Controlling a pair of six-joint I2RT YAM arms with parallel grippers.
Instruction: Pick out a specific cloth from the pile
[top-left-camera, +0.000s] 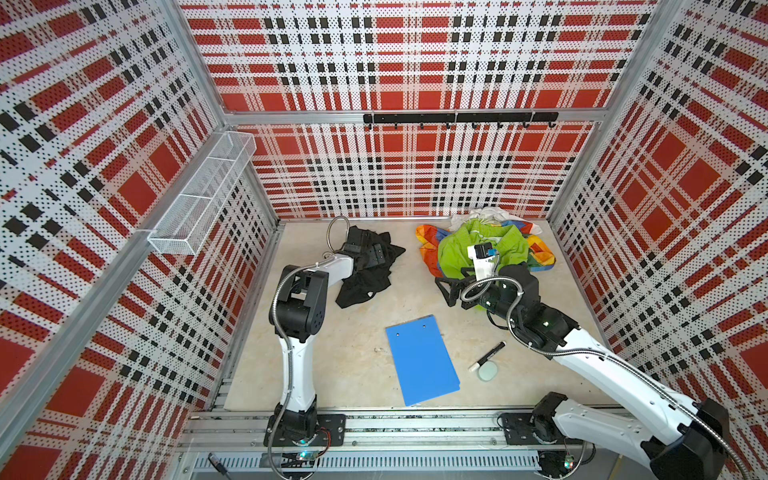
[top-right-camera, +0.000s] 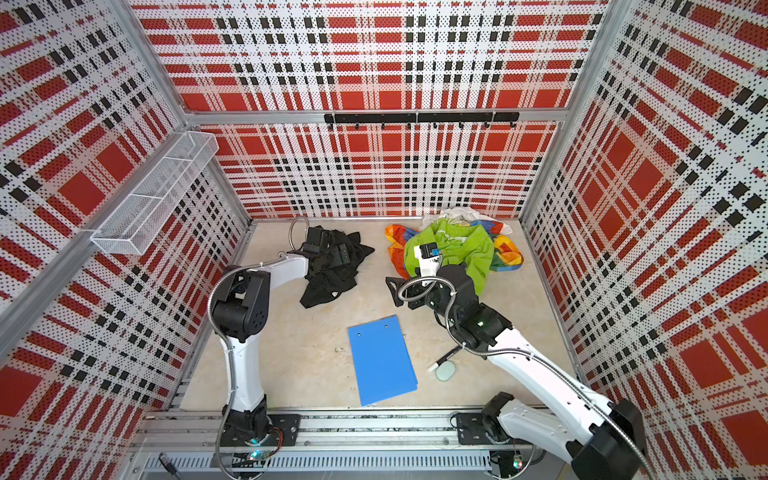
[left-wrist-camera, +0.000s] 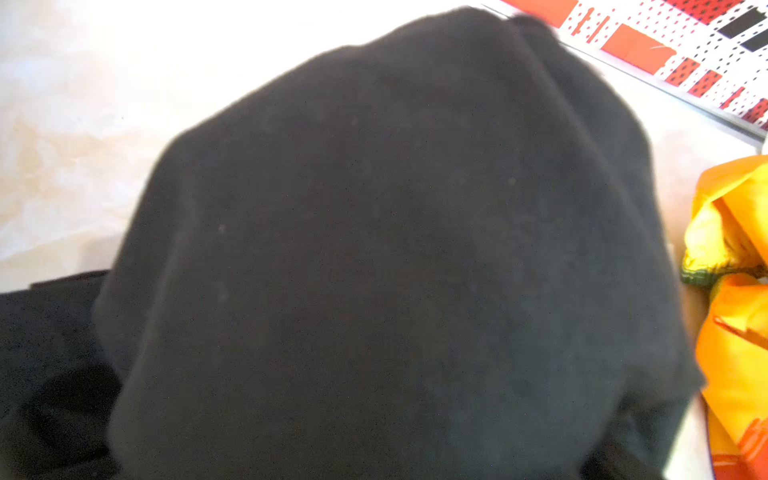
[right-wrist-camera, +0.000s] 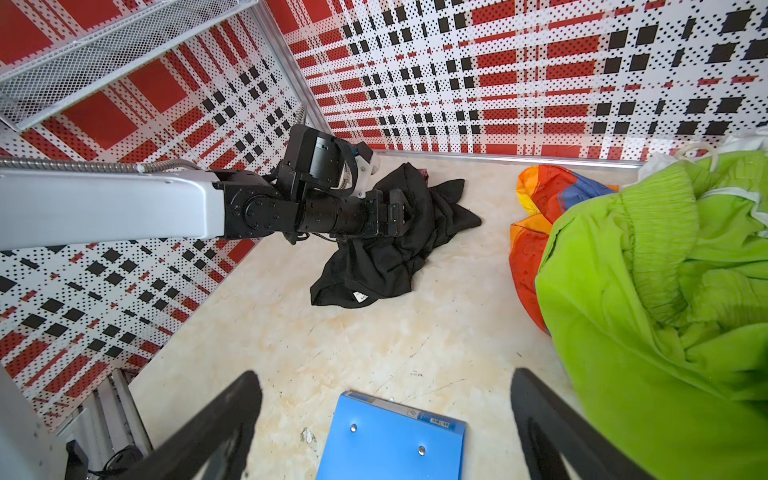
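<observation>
The black cloth (top-left-camera: 365, 282) lies crumpled at the back left of the table, apart from the pile (top-left-camera: 482, 245) of lime-green, rainbow and white fabric at the back right. Its small white tag (right-wrist-camera: 359, 296) shows at its near edge. My left gripper (top-left-camera: 376, 251) is low on the cloth's far part, black against black fabric. In the left wrist view the cloth (left-wrist-camera: 395, 249) fills the middle of the frame and hides the jaws. My right gripper (right-wrist-camera: 386, 378) hangs open and empty beside the pile's near left edge (top-left-camera: 451, 291).
A blue board (top-left-camera: 422, 359) lies at the front middle of the table, with a black marker (top-left-camera: 488, 355) and a pale round disc (top-left-camera: 487, 370) to its right. A wire basket (top-left-camera: 203, 195) hangs on the left wall and a hook rail (top-left-camera: 457, 118) on the back wall.
</observation>
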